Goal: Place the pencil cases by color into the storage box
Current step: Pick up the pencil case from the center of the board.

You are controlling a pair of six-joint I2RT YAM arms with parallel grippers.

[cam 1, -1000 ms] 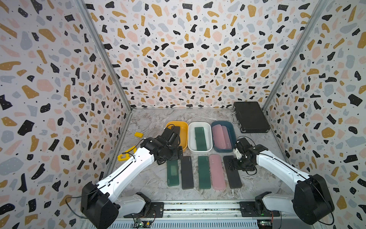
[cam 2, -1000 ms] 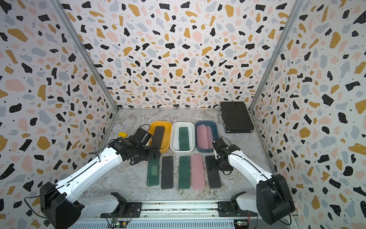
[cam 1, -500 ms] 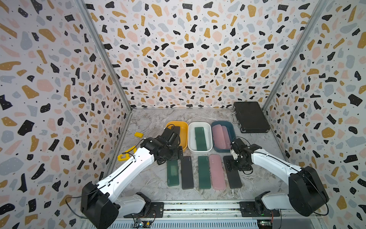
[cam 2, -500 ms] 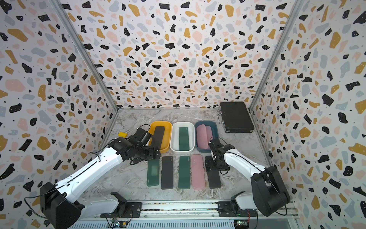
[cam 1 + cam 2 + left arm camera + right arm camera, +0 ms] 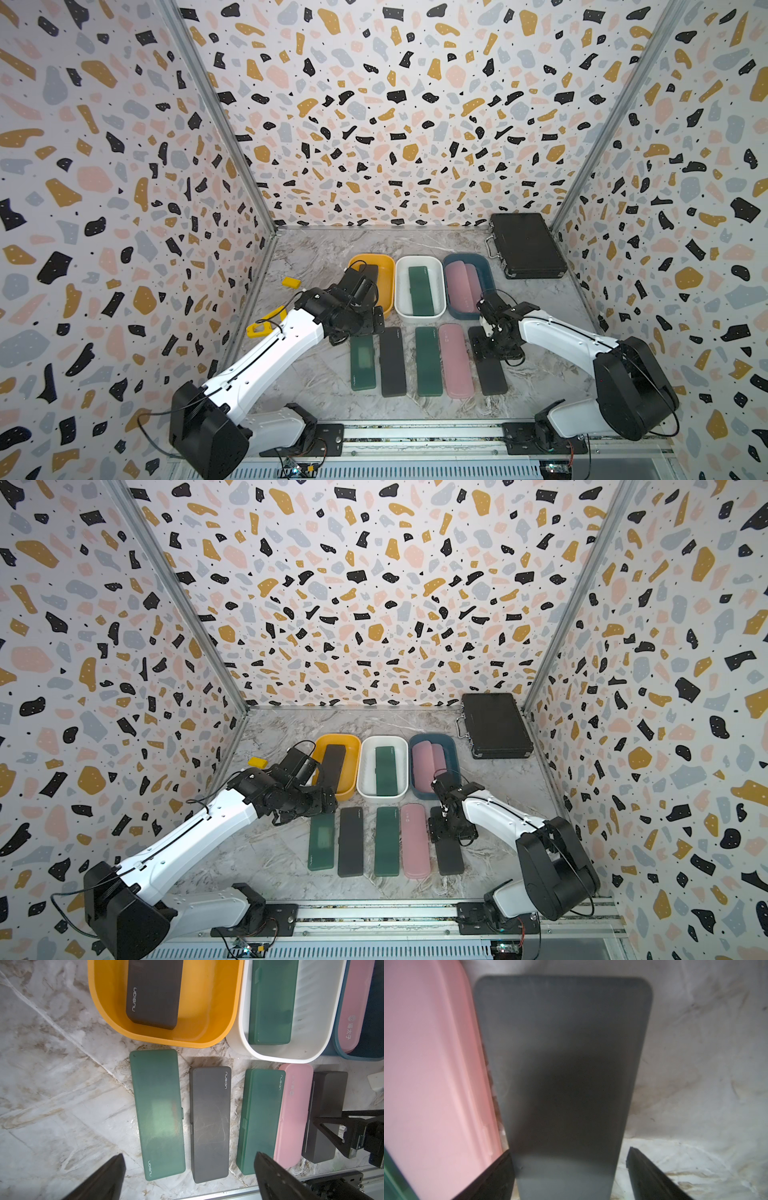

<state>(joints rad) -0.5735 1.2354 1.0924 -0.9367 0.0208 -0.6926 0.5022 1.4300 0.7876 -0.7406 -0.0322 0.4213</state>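
Five pencil cases lie in a row on the marble table: green, black, green, pink, black. My right gripper is down astride the far half of the rightmost black case. One finger is against its edge and a gap shows at the other. My left gripper hangs open and empty above the row's left end. Behind, the yellow bin holds a black case, the white bin a green one, and the blue bin two pink ones.
A large black briefcase lies at the back right corner. Two small yellow pieces sit near the left wall. The patterned walls close in three sides, and a metal rail runs along the front.
My right gripper has shifted left and lower onto the rightmost black case, and its jaws have narrowed around it. The left arm has stayed still.
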